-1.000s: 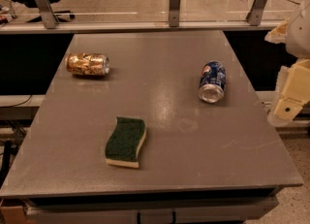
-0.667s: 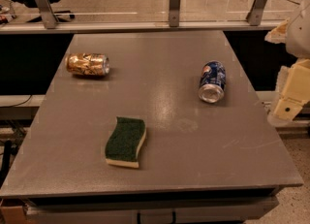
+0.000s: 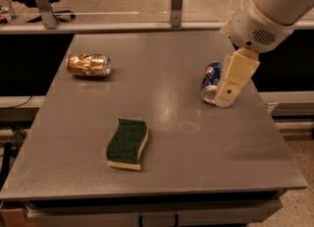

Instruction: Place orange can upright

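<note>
The orange can (image 3: pixel 88 65) lies on its side at the far left of the grey table (image 3: pixel 167 172), its silver top facing right. My gripper (image 3: pixel 228 96) hangs from the white arm (image 3: pixel 272 10) over the right side of the table, far from the orange can. It is in front of a blue can (image 3: pixel 211 79) that lies on its side, and hides part of it. I cannot tell if it touches the blue can.
A green and yellow sponge (image 3: pixel 127 143) lies on the near middle-left of the table. A rail with metal posts (image 3: pixel 177 2) runs behind the far edge. Office chairs stand on the floor beyond.
The arm has swung left from the table's right edge, so the gripper is now over the table in front of the blue can. The cans and sponge have not moved.
</note>
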Tool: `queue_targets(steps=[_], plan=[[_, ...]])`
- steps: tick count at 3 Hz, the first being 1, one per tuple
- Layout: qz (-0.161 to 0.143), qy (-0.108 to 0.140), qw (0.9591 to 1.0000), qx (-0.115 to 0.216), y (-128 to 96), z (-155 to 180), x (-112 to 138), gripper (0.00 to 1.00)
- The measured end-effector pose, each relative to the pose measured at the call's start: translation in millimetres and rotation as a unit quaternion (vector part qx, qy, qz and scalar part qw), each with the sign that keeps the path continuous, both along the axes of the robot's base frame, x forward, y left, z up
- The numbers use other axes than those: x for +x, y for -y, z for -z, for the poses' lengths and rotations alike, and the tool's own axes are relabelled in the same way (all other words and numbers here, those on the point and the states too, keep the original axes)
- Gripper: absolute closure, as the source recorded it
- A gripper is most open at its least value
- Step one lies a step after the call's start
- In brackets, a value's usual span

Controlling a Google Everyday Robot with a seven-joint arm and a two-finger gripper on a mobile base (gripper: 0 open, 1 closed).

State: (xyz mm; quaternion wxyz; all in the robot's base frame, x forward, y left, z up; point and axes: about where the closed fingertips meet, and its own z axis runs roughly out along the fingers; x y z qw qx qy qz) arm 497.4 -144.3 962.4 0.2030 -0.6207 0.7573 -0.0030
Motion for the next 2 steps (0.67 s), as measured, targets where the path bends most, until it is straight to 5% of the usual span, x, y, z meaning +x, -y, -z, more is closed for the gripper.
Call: queue_targets(steps=[2], plan=[[-0.018, 0.025, 0.9959, 0.085, -117.7, 13.5, 87.7, 0.0]])
